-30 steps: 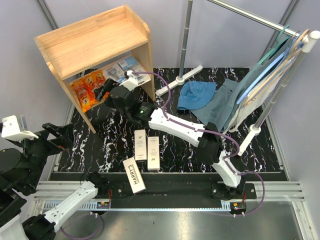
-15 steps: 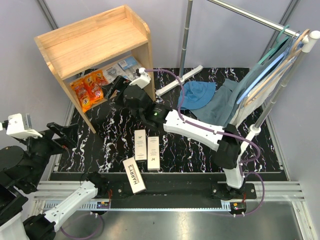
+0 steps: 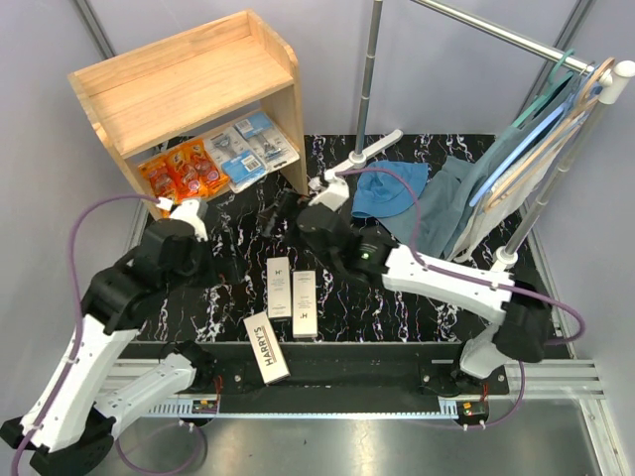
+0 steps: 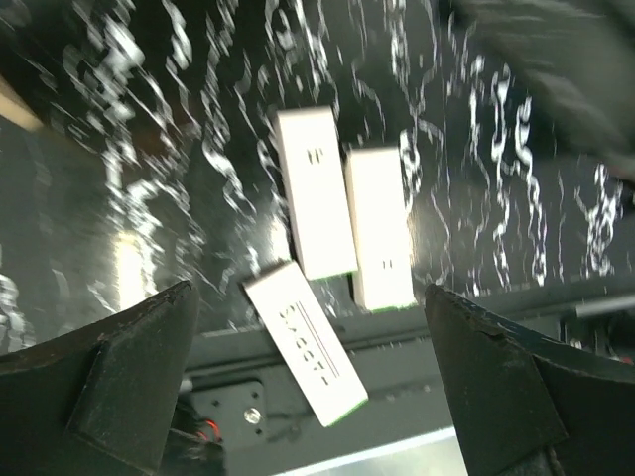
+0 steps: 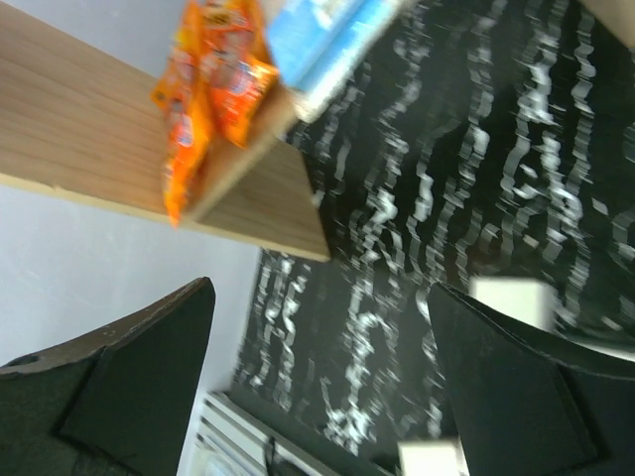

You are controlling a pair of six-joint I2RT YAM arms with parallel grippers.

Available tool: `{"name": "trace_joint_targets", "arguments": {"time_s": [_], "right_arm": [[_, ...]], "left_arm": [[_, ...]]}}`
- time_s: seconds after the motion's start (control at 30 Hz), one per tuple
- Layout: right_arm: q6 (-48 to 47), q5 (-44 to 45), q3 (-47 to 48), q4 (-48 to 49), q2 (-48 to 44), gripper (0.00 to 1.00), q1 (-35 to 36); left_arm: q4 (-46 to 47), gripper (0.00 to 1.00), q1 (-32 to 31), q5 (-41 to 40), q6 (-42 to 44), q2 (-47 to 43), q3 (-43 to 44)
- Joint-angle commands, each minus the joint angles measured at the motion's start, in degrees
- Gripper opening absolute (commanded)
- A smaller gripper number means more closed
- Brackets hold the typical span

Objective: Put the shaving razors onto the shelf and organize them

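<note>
Nearest me, a skewed box (image 3: 266, 347) of Harry's razors lies flat at the front edge of the table (image 3: 228, 297), and just behind it two more boxes (image 3: 280, 288) lie side by side, almost touching. None is on the shelf yet. They look like light, stiff cardboard with smooth faces, so I'd expect them to take a firm pinch but to slide if nudged. The best hold is probably across the narrow width near the middle, on the long sides, with the outer one of the pair easier to reach than the seam between them. The left gripper (image 4: 308, 296) hangs over these boxes with its jaws spread wide and nothing in them. Further back, the right gripper (image 5: 319, 290) is high over the table between the boxes and the shelf (image 3: 288, 109), also spread wide and holding nothing. At the far left the shelf's lower level already holds the orange packs (image 3: 184, 171) and blue packs (image 3: 248, 144) in a row. Those are thin and glossy, and likely slippery.
</note>
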Motion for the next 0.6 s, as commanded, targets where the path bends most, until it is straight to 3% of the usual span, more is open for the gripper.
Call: {"name": "trace_joint_targets", "arguments": {"time_s": [0.0,0.27,0.57], "right_arm": [[3.07,2.59,-7.37,-2.86,-9.6,0.99,0.44],[5.89,4.08,-21.18,-7.88,-22.68,1.0,0.44],[10.63,3.56,-30.14,-15.17,-33.15,1.0,0.44]], "left_arm": [[6.89,0.99,0.13,7.94,-4.06,-0.5,-5.68],[15.06,0.99,-0.04,13.56,-7.84,2.48,-17.28],[24.73,0.99,-0.48,13.13,-8.19,12.58,-23.53]]}}
